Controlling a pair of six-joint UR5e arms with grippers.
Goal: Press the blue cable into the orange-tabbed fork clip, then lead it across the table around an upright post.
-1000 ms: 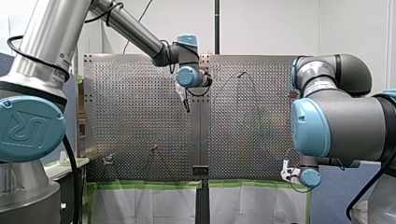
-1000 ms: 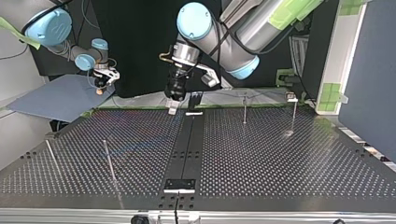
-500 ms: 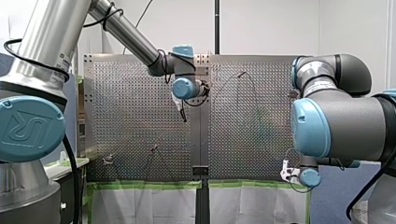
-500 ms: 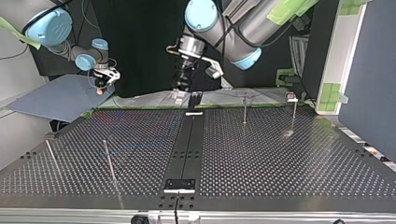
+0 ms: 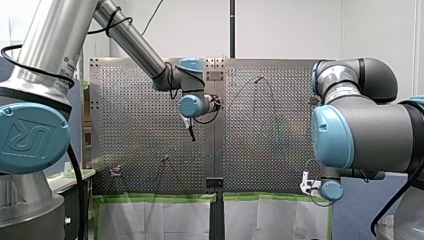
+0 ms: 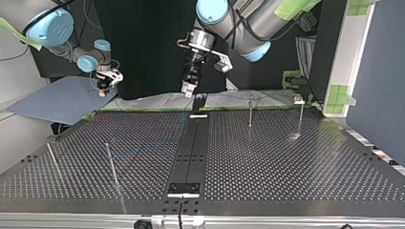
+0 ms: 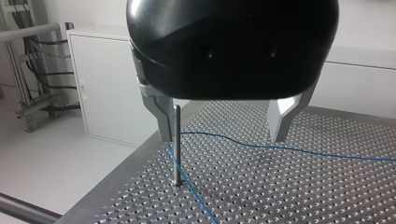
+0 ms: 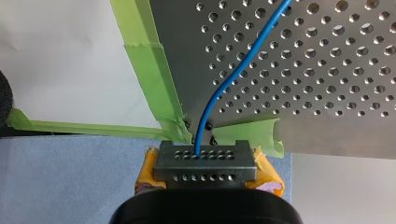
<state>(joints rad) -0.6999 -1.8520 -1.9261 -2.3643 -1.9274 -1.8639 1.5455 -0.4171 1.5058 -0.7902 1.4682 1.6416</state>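
The blue cable (image 8: 233, 70) runs over the perforated table and ends between the yellow pads (image 8: 266, 175) of my right gripper (image 8: 205, 161), which is shut on it just off the table's corner. In the left wrist view the blue cable (image 7: 289, 149) bends around the foot of an upright post (image 7: 176, 144) that stands ahead of the gripper, near one metal finger. My left gripper (image 7: 222, 137) hangs open above the table with nothing in it. It shows in the front view (image 5: 191, 134) near the middle seam, and high at the table's far edge in the top view (image 6: 189, 88). A small clip (image 6: 298, 99) sits at the top view's far right.
Thin upright posts stand at the top view's right (image 6: 250, 112) and left (image 6: 112, 164). A black strip (image 6: 191, 148) runs down the table's middle. Green tape (image 8: 154, 70) lines the table's edge, with a blue-grey board (image 6: 57, 100) beside my right gripper (image 6: 103, 88).
My left arm has swung toward the front view's left and down, the gripper still open. My right arm has not moved.
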